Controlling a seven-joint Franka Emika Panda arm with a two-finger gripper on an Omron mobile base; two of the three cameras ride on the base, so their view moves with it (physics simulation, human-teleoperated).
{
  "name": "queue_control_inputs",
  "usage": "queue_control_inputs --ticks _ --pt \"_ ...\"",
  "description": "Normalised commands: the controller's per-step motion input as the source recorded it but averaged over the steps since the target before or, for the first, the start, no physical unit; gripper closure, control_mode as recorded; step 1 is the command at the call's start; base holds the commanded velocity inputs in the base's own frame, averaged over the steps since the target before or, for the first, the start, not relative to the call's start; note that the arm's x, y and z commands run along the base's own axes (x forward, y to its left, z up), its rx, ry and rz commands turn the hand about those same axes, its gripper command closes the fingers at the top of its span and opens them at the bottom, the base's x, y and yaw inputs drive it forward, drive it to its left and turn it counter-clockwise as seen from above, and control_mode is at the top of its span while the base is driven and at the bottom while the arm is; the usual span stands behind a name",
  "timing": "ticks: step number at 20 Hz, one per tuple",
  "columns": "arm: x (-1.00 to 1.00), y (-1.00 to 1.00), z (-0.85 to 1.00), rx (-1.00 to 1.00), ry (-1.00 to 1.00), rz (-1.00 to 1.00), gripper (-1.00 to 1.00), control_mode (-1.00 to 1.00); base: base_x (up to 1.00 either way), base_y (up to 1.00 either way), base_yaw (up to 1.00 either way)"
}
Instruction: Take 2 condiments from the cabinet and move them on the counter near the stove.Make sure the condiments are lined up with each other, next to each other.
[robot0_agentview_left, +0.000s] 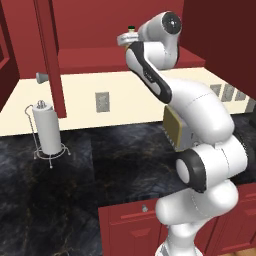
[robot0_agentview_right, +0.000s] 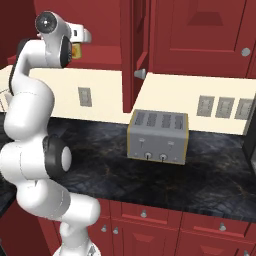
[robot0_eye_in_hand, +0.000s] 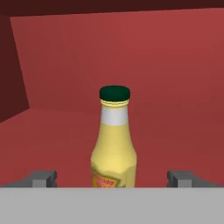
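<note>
The jaws (robot0_eye_in_hand: 112, 178) stand wide apart, one fingertip (robot0_eye_in_hand: 43, 178) either side of the yellow bottle (robot0_eye_in_hand: 113, 144), not touching it. It stands upright on the cabinet (robot0_eye_in_hand: 175, 65) shelf, dark green cap up (orange label low on its body). The right base view adds the toaster (robot0_agentview_right: 158, 136) on the bench (robot0_agentview_right: 210, 185).

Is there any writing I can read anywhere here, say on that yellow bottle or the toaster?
Yellow bottle: an orange label at its base, with marks too blurred to read.
Toaster: two round knobs on its front, no readable markings.
Wall plates: blank.
No other words, numbers or signs can be read.
</note>
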Motion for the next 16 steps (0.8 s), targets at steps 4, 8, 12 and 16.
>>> queue_control_inputs --ticks 4,8,12,16 --pt "0.28 0.03 0.0 0.0 0.02 0.0 -1.0 -1.0 0.0 0.0 0.0" --pt "0.19 0.06 0.0 0.0 0.03 0.0 -1.0 -1.0 0.0 0.0 0.0" --pt "0.13 0.08 0.0 0.0 0.04 0.0 -1.0 -1.0 0.0 0.0 0.0" --pt "0.11 0.07 0.0 0.0 0.03 0.0 -1.0 -1.0 0.0 0.0 0.0"
